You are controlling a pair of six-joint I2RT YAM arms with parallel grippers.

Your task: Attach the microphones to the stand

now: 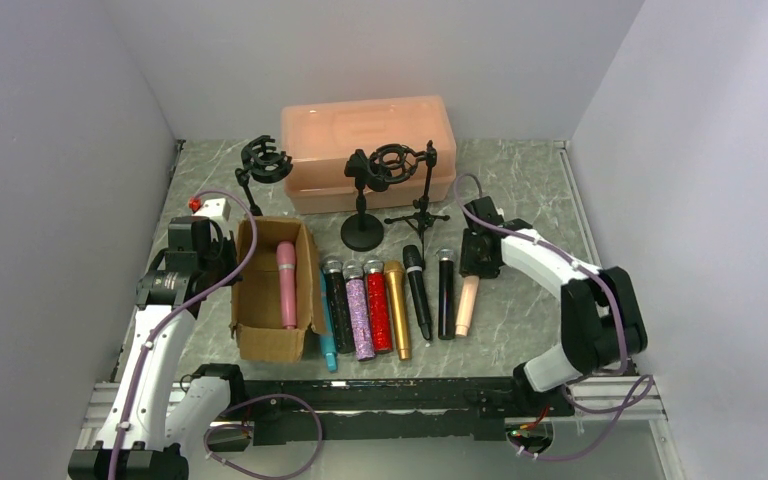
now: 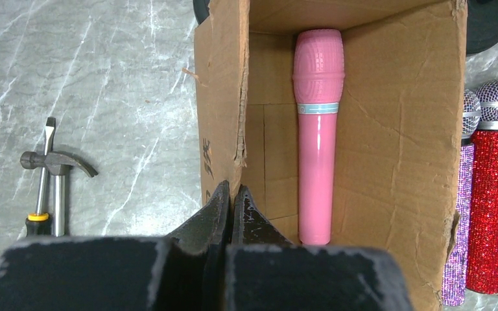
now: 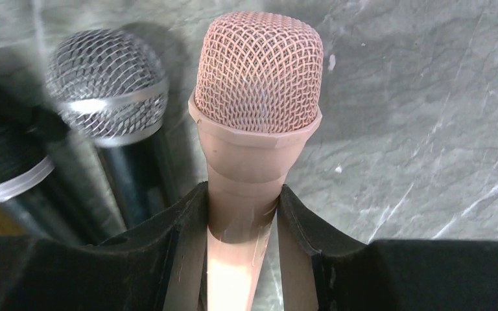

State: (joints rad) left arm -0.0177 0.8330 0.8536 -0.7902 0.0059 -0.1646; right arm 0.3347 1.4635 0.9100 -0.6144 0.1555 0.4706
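Note:
My right gripper [image 1: 480, 255] is shut on the neck of the peach microphone [image 3: 259, 84], which lies at the right end of a row on the table [image 1: 467, 305]; its fingers [image 3: 188, 220] press both sides. The row also holds teal [image 1: 328, 340], black glitter [image 1: 338, 305], purple glitter [image 1: 359, 315], red glitter [image 1: 377, 310], gold [image 1: 397, 315] and two black microphones [image 1: 418, 290]. A pink microphone [image 2: 318, 162] lies in an open cardboard box [image 2: 395, 129]. My left gripper [image 2: 232, 194] is shut on the box's left wall. A round-base stand [image 1: 363, 235] with a shock mount, a tripod stand [image 1: 420, 212] and a second mount [image 1: 264, 163] stand behind.
A pink plastic container [image 1: 370, 150] sits at the back behind the stands. A white part with a red piece is part of my left arm. A small hammer [image 2: 57, 162] and a screwdriver [image 2: 42, 188] lie on the marble top left of the box.

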